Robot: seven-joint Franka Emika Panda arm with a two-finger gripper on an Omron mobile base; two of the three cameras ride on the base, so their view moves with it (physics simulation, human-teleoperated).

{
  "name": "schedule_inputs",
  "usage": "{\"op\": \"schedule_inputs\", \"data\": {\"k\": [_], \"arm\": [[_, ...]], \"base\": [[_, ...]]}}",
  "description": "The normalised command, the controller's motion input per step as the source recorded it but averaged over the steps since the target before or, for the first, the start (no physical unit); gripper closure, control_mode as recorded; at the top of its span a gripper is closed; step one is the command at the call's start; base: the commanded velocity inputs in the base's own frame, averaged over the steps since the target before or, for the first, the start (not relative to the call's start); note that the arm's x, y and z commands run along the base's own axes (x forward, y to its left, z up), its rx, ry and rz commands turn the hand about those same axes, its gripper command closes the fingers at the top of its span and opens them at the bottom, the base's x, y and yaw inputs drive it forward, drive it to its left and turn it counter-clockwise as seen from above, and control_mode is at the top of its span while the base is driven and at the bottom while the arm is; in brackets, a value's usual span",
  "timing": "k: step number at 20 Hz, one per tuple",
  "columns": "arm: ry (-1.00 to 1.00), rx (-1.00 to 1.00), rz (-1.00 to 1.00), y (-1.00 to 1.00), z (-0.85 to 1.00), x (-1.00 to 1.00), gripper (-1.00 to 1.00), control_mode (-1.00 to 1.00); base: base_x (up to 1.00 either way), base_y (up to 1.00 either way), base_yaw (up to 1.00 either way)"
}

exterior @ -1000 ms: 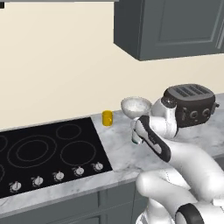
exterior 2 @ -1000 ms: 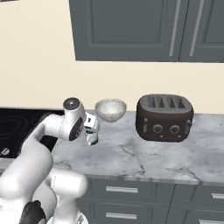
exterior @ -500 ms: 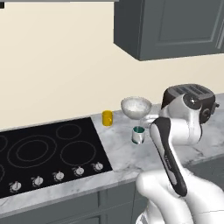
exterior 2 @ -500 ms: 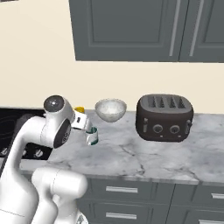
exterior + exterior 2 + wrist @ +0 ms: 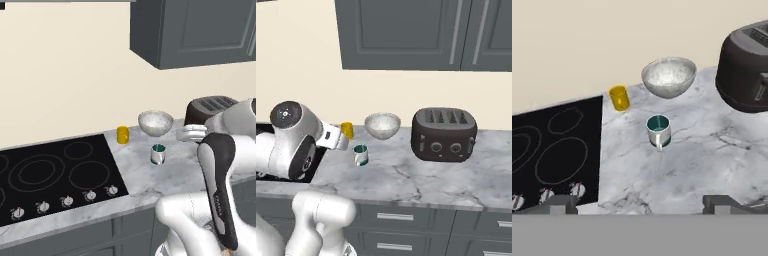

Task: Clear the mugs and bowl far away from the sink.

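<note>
**Spotter:** Marble counter [image 5: 421, 175] runs under your grey cabinets [image 5: 406, 32], with a cream wall [image 5: 65, 75] behind it. Start with the biggest thing on it, the black stovetop [image 5: 50, 175], which fills the left end; its knobs [image 5: 65, 201] line the front edge.

**Operator:** And to the right of that?

**Spotter:** You have a dark toaster [image 5: 444, 134] standing at the right, well apart from the stovetop. Your arm [image 5: 217, 185] rises in front of it in the left base view, hiding part of it.

**Operator:** Where's the bowl?

**Spotter:** Your bowl [image 5: 668, 76] sits upright near the wall, between the toaster and the yellow mug [image 5: 619, 97]. It looks whitish inside.

**Operator:** The mugs?

**Spotter:** You'll find the yellow mug just beside the stovetop's back right corner, to the left of the bowl. The teal mug [image 5: 658, 131] stands upright in front of the bowl, nearer the counter's front, apart from both; its handle points toward the hand camera.

**Operator:** What's the claw doing?

**Spotter:** Your gripper [image 5: 639, 204] is spread wide, its two fingertips [image 5: 562, 204] far apart at the bottom of the hand view, and nothing lies between them. It hangs above the counter's front, short of the teal mug and touching neither mug nor the bowl
</note>
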Motion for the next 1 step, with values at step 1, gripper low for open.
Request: {"op": "schedule_inputs", "data": {"k": [1], "arm": [[-0.05, 0.09, -0.06, -0.14, 0.76, -1.0, -1.0, -1.0]], "base": [[0.0, 0.0, 0.0]]}}
